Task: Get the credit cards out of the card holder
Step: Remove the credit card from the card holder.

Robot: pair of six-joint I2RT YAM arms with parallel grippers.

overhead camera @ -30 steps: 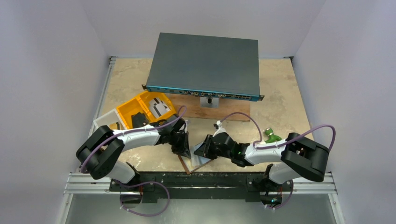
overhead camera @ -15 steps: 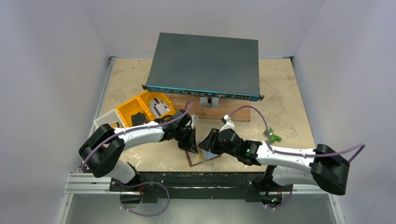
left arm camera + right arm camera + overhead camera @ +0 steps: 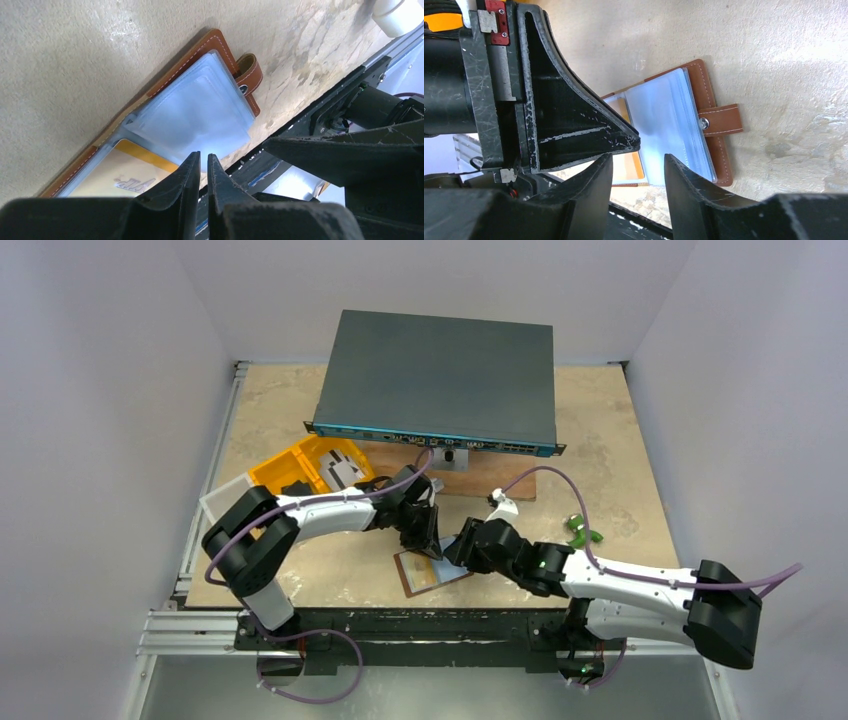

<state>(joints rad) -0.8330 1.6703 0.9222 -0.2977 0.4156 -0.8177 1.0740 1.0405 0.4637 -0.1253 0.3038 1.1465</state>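
Presently the card holder (image 3: pixel 420 575) lies opened flat on the bench (image 3: pixel 600 465), close to the near edge and about midway between the left and right edges. It is brown leather with pale stitching along its border. A short strap tab (image 3: pixel 250 75) with a metal snap stud (image 3: pixel 703 122) sticks out from one short end. Inside, a stack of pale grey-blue clear pockets (image 3: pixel 200 115) rests on the half that carries the strap.

One credit card (image 3: pixel 120 175) is visible. It is cream with an orange band and a dark printed mark, and it sits inside a pocket on the other half. No other card can be made out.

The long axis of the card holder runs roughly parallel to the near edge. The left end lies slightly closer to that edge than the right end. Both wrist views place the strap end toward the right edge of the bench. In the overhead view that end is covered by the right arm.

The left gripper (image 3: pixel 201 162) hovers over the near side of the pocket stack, its jaws all but closed with only a thin gap and nothing between them. The right gripper (image 3: pixel 638 159) stands just beside it above the card holder, jaws apart and empty. Contact between either gripper and the pockets cannot be determined.
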